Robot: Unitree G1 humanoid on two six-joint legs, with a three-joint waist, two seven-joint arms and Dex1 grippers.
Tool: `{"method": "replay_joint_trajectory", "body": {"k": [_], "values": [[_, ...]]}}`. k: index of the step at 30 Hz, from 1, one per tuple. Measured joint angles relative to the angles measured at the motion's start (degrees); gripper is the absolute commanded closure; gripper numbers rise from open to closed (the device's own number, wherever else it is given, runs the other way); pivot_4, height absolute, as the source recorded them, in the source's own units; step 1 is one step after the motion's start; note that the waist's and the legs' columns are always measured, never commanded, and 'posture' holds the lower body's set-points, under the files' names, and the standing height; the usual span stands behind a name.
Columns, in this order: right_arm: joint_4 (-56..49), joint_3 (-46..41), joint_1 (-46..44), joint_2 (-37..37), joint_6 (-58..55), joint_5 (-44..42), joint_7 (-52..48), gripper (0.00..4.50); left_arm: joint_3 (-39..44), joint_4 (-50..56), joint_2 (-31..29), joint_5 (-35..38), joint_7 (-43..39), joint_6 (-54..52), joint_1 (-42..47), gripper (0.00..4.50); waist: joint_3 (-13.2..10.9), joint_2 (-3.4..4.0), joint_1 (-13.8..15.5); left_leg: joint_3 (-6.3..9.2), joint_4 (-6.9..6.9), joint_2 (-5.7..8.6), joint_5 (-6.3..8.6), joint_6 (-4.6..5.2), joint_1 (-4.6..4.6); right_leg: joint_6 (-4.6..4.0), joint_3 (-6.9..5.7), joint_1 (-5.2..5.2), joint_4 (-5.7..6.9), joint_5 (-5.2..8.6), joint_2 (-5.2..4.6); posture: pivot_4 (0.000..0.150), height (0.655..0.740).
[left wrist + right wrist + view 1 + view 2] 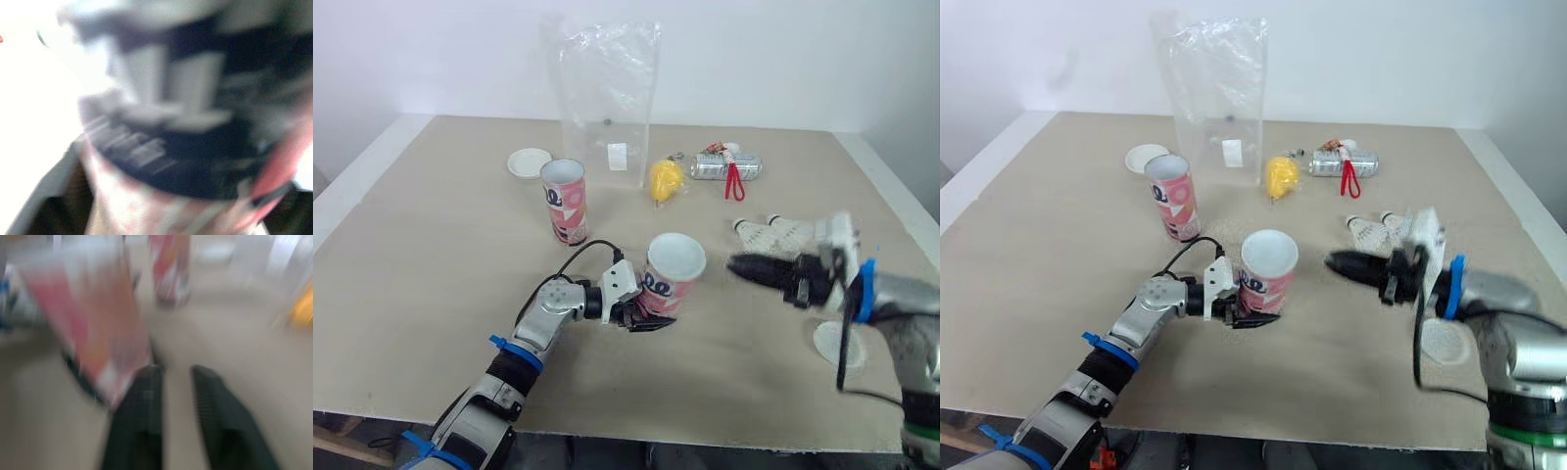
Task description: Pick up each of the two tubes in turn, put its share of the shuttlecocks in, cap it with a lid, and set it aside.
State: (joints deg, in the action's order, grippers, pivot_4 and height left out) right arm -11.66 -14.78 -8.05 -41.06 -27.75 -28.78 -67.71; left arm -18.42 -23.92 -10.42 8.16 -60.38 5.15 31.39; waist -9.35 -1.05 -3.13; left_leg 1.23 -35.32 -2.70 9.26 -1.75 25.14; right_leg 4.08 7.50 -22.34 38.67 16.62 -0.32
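Observation:
My left gripper (644, 315) is opening around the lower part of a pink and white tube (672, 277), which tilts with its open white mouth facing up and toward me. The second pink tube (565, 201) stands upright and open farther back on the left. Two white shuttlecocks (773, 233) lie on the table at the right. My right gripper (736, 264) hovers just right of the first tube, pointing at it. Its black fingers (142, 416) stand a narrow gap apart with nothing between them. One white lid (529, 162) lies at the back left, another lid (837, 343) under my right forearm.
A tall clear plastic bag (607, 98) stands at the back centre. Beside it lie a yellow object (666, 179) and a silver can with a red cord (726, 166). The beige table (431, 274) ends close to my arms at the front.

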Motion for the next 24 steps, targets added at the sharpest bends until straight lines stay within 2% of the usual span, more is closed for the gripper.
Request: {"method": "replay_joint_trajectory", "body": {"k": [3,4,16,24], "values": [[-0.1,3.6,0.9,1.0,3.5,1.1,0.1,0.27,0.2,0.0,-0.1,0.1,-0.6,0.2,0.0,0.0,-0.1,0.07,-0.2,0.03,0.0,0.0,0.0,0.0,-0.01,0.01,-0.01,0.0,0.01,-0.01,0.02,0.15,0.74],[-0.1,5.1,0.9,1.0,5.0,1.9,0.1,0.06,0.2,0.1,-0.3,0.1,-1.0,0.4,0.0,0.0,-0.1,0.05,-0.2,0.04,0.0,0.0,0.0,0.0,-0.01,-0.01,-0.03,0.01,0.0,0.0,0.02,0.15,0.74],[6.1,14.9,-2.2,6.0,13.6,5.8,0.4,0.06,1.4,4.7,-4.9,0.6,-1.4,1.0,-2.7,0.0,-0.3,0.03,0.2,0.1,0.05,0.0,0.04,-0.05,0.04,0.02,-0.05,0.02,-0.01,0.12,0.03,0.15,0.74],[10.3,18.8,-5.4,7.9,17.1,8.5,0.5,0.06,3.8,11.7,-10.9,1.9,-1.4,-0.2,-8.2,0.0,-0.3,-0.02,0.4,0.12,0.05,-0.01,0.05,-0.07,0.05,-0.01,-0.08,0.04,-0.01,0.14,0.01,0.15,0.74]]}}
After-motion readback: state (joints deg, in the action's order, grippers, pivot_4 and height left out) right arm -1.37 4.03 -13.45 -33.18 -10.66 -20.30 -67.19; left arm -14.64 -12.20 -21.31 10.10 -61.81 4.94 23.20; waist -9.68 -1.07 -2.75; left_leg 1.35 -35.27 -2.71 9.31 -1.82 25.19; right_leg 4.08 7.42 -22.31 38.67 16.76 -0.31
